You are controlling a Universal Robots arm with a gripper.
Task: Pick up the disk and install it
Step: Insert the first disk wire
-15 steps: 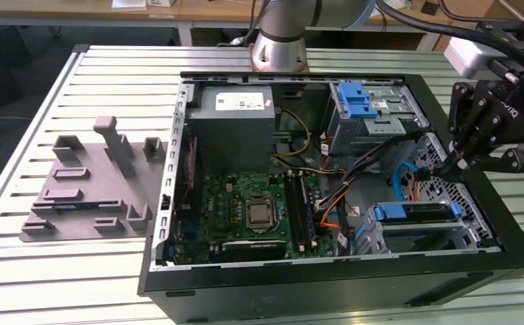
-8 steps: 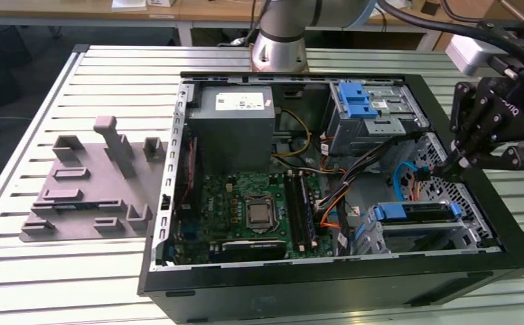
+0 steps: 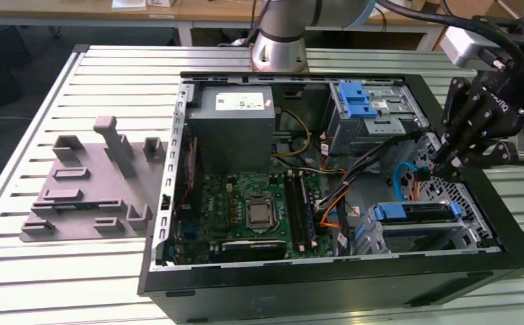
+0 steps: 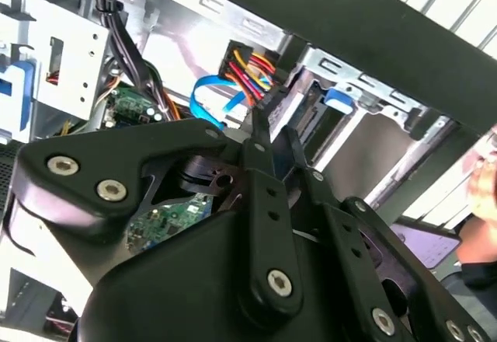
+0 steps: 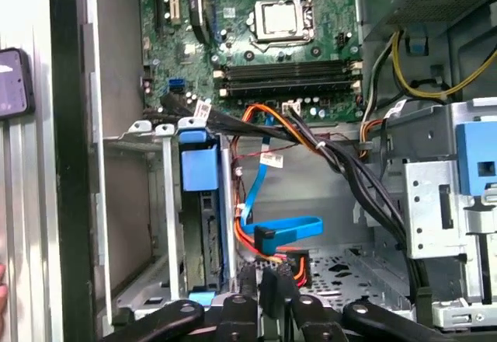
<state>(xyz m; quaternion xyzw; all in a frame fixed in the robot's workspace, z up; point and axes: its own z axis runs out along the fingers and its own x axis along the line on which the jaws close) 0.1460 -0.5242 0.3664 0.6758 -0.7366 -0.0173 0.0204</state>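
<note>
The disk [image 3: 413, 211], in its blue carrier, sits slotted in the metal drive cage at the near corner of the open computer case, on the exterior view's right. In the first wrist view the disk [image 5: 203, 225] stands on edge in that cage under its blue tab. My black gripper [image 3: 447, 166] hangs inside the case just beyond the cage, apart from the disk. In both wrist views its fingers are nearly closed, the gripper [image 5: 268, 284] with its tips right at the connector of the red, yellow and black wires [image 5: 299, 268]. Nothing shows between the tips of the gripper [image 4: 260, 124].
A blue flat cable [image 5: 287, 229] loops just beyond the fingertips. The motherboard [image 3: 253, 203], grey power supply box [image 3: 235, 128] and an upper bay with a blue latch [image 3: 363, 101] fill the case. A grey fixture plate [image 3: 91, 183] lies on the slatted table. A person's hand [image 4: 485, 179] is nearby.
</note>
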